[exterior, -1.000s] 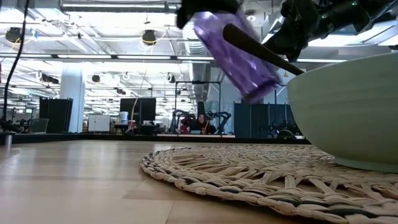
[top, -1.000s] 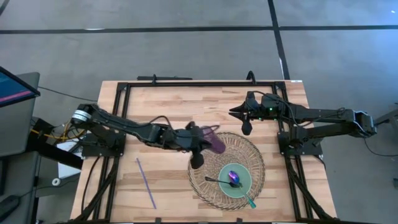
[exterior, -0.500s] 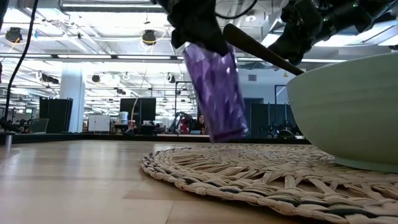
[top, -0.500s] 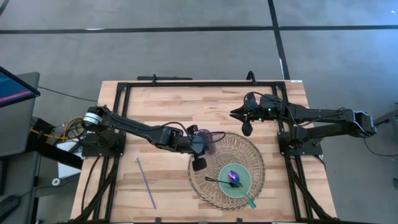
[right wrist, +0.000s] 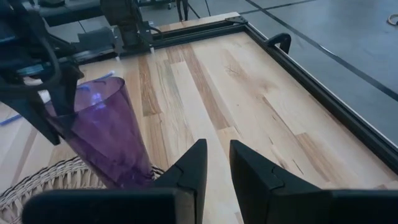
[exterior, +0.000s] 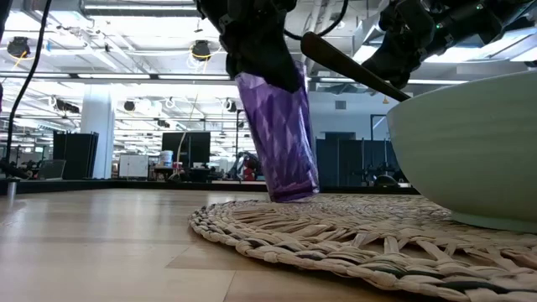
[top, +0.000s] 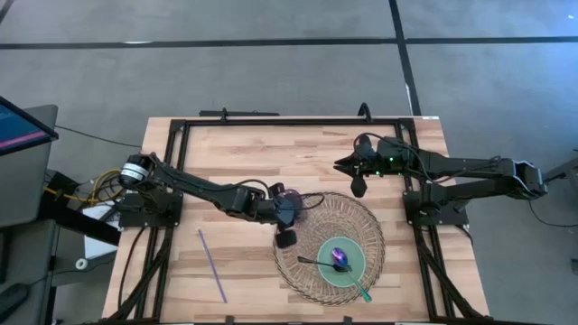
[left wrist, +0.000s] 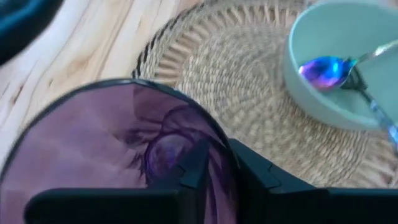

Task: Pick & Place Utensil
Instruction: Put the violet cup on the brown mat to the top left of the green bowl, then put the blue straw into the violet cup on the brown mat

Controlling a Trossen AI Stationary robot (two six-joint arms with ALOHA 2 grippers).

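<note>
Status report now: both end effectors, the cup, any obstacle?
Left end effector shut on purple cup, near upright at woven mat edge. Right end effector idle, slightly open, beyond the mat. Bowl with spoon close by.

Two matte black jointed arms, tubular links. Left arm has a silver ring collar and yellow-orange wires near its base by the bench (top: 262, 149) edge, plus a black cable looping at the left end effector (top: 287, 217). Right arm shows small green lights close to the right end effector (top: 356, 174). Fingers (right wrist: 193, 168) black, flat, angular.
</note>
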